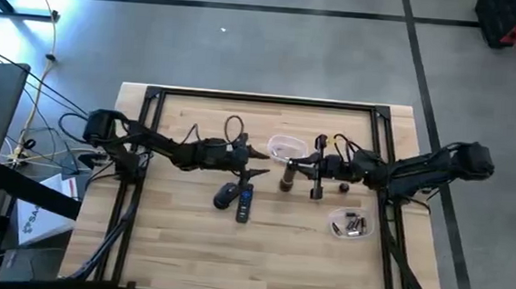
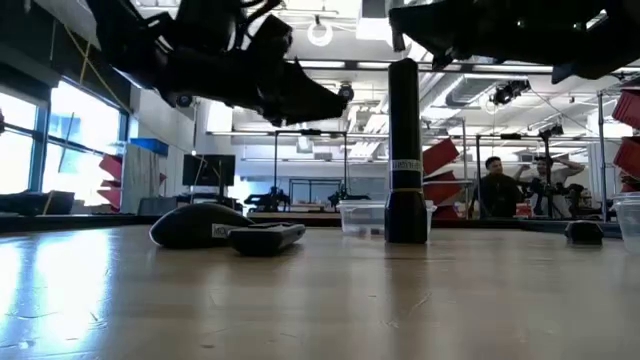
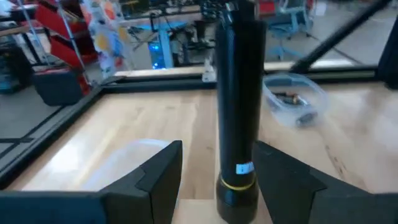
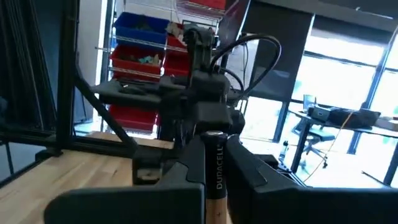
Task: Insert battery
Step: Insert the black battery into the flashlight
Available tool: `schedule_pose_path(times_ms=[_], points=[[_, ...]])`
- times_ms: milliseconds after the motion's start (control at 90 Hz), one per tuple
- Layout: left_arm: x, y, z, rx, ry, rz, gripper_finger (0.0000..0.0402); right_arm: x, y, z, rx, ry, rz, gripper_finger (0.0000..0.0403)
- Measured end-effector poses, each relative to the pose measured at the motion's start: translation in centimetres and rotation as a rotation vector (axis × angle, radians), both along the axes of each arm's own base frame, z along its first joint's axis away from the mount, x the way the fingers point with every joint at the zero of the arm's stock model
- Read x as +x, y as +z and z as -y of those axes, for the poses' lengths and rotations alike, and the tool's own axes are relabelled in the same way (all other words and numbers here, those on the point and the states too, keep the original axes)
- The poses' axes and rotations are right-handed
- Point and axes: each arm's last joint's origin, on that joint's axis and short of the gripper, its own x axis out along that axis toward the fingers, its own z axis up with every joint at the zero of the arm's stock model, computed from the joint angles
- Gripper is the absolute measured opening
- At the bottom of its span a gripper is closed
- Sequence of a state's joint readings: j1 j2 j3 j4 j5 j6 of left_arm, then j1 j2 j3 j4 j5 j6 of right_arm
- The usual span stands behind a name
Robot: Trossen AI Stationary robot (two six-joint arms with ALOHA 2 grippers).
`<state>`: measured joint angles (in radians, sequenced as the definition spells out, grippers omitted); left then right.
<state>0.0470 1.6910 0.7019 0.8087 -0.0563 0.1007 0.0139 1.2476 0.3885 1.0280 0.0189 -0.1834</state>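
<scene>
A black flashlight (image 1: 287,178) is standing upright near the middle of the table (image 1: 178,248). The right pincer (image 4: 214,180) is gripping a Duracell battery (image 4: 216,163) between its fingers, hovering just right of the flashlight. The left pincer (image 3: 216,171) is spreading wide open on the flashlight's left, facing it. A mouse (image 1: 226,194) and a remote (image 1: 245,203) are lying nearer; a tub of batteries (image 1: 352,225) is sitting to the right.

On the light wooden table (image 1: 169,248) we see a black computer mouse (image 1: 225,195) and, just right of it, a dark remote control (image 1: 245,204). A clear empty plastic container (image 1: 286,148) stands farther back.
</scene>
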Motion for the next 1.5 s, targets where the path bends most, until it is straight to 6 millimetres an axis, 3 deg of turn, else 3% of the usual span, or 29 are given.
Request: schedule_pose_path(times_ms=[178, 922, 1289, 1500], points=[[1.1, -0.4, -0.2, 0.048, -0.005, -0.011, 0.0177, 0.0, -0.3, 0.0, 0.005, -0.03, -0.028, 0.0], [1.2, 0.1, -0.2, 0.04, -0.023, 0.03, 0.0177, 0.1, -0.9, 0.0, 0.021, -0.031, -0.091, 0.0], [1.2, 0.3, -0.2, 0.056, -0.03, 0.044, 0.0177, 0.1, -1.0, 0.1, 0.053, -0.047, -0.099, 0.0045], [1.2, 0.3, -0.2, 0.056, -0.03, 0.044, 0.0177, 0.1, -0.9, 0.1, 0.053, -0.047, -0.096, 0.0051]])
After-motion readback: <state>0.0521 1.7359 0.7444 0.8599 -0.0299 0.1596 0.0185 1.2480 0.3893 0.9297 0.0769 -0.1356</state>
